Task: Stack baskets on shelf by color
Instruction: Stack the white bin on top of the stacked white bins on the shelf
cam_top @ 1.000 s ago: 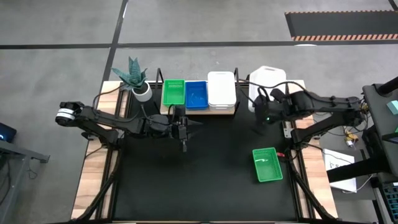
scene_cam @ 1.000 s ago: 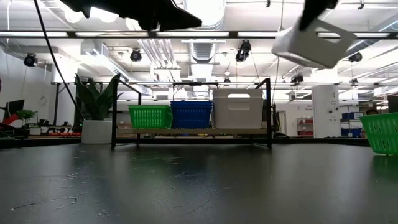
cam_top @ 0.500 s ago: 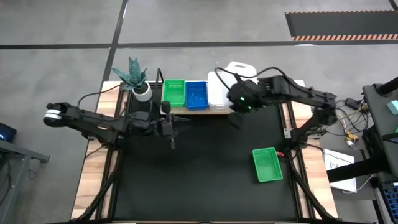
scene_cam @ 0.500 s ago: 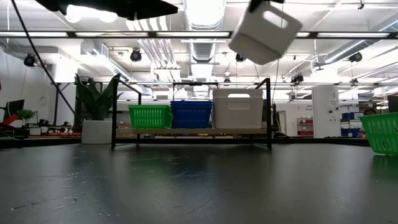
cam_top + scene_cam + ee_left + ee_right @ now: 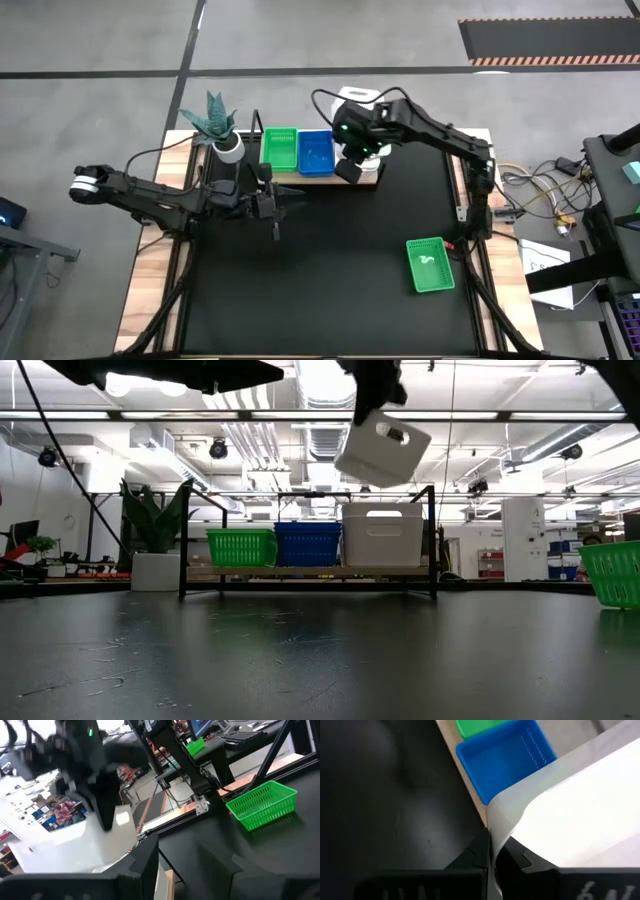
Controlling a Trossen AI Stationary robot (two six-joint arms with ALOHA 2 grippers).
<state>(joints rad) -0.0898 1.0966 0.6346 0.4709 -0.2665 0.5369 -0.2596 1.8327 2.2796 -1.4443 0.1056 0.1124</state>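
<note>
The shelf (image 5: 322,178) stands at the table's far edge and holds a green basket (image 5: 279,150), a blue basket (image 5: 316,150) and a white basket (image 5: 382,535) side by side. My right gripper (image 5: 491,842) is shut on a second white basket (image 5: 383,448), which hangs tilted just above the shelf's white one. Another green basket (image 5: 430,265) rests flat on the table at the near right. My left gripper (image 5: 290,200) hovers in front of the shelf, pointing level toward the table's right, open with nothing between its fingers (image 5: 150,862). My right gripper pinches the white basket's wall at its rim (image 5: 492,820) between its two fingers. The fingers slant down onto it from above. The basket hangs below them, tilted and lifted clear of the shelf and of the white basket under it.
A plant in a white pot (image 5: 226,145) stands just left of the shelf. The shelf's thin black posts (image 5: 433,540) rise at its ends. Bare black tabletop (image 5: 330,290) lies between the shelf and the near edge.
My right gripper has swung toward the table's left with the white basket, from beyond the shelf's right end to above the shelf's white basket, and the basket still tilts the same way. My left gripper has drawn back a little toward the table's left edge.
</note>
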